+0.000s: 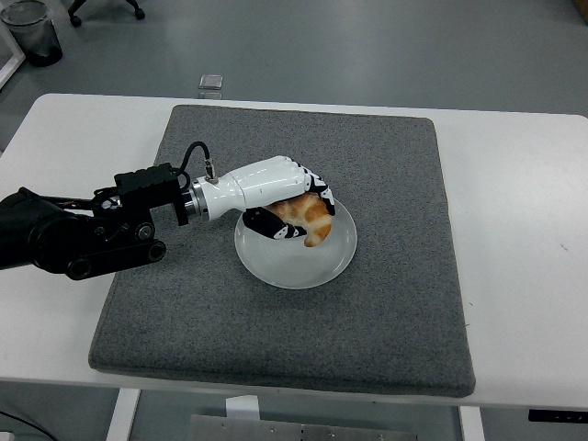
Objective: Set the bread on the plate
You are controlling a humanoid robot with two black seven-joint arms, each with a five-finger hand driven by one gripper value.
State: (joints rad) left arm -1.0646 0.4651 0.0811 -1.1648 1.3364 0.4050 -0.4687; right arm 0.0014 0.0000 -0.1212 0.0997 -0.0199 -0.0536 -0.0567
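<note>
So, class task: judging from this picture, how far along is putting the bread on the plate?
Done: the left hand has the bread in its grasp, over the plate on the grey mat. In hand: setting it down. Left: let go and pull clear; whether it touches the plate, I cannot tell.

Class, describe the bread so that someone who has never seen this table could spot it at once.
A grey mat covers the white table, with a pale round plate at its middle. Over the plate, the left hand grips the bread, a golden-brown croissant, the only warm-coloured thing there.
</note>
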